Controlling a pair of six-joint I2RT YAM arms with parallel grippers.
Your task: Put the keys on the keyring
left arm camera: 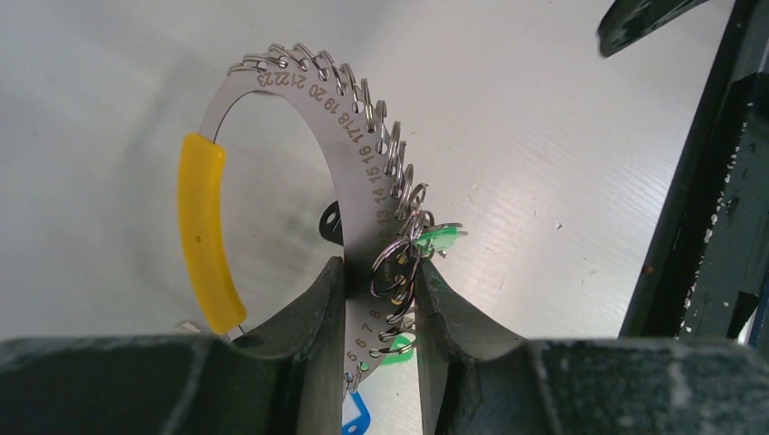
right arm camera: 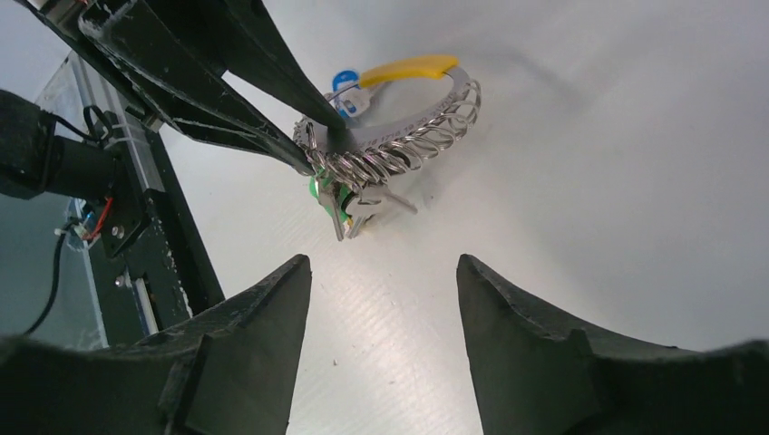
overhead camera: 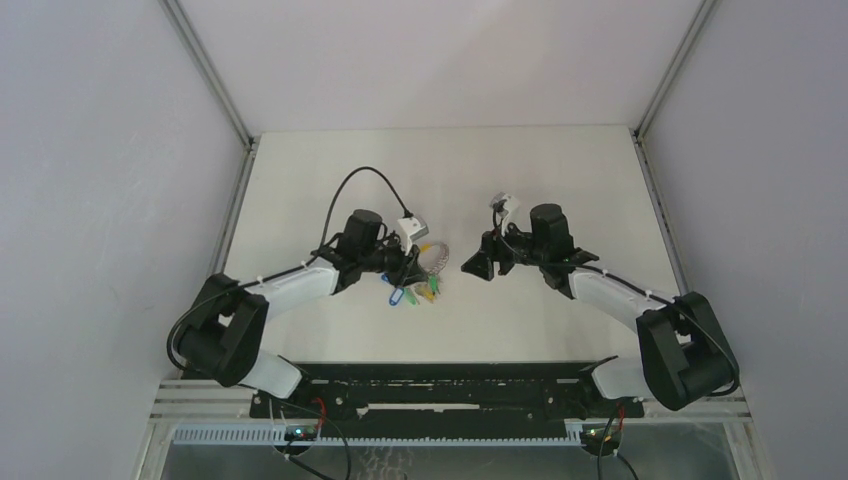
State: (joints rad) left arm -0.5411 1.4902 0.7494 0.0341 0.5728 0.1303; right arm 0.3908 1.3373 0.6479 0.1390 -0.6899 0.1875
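Observation:
The keyring (overhead camera: 433, 257) is a silvery curved plate with numbered small rings and a yellow band (left arm camera: 203, 227). My left gripper (overhead camera: 410, 268) is shut on the plate's lower end (left arm camera: 360, 272), holding it tilted above the table. Green tags (left arm camera: 441, 237) and a blue tag (left arm camera: 359, 415) hang from its rings. A small black key head with a hole (left arm camera: 329, 222) shows just behind the plate; short silver blades (right arm camera: 385, 199) hang at the bunch in the right wrist view. My right gripper (overhead camera: 474, 265) is open and empty (right arm camera: 383, 265), a short way right of the keyring (right arm camera: 413, 136).
A black rail (overhead camera: 440, 385) runs along the table's near edge and shows at the side of both wrist views (left arm camera: 716, 181) (right arm camera: 172, 227). White walls with metal corner posts (overhead camera: 655, 100) close the table's back and sides.

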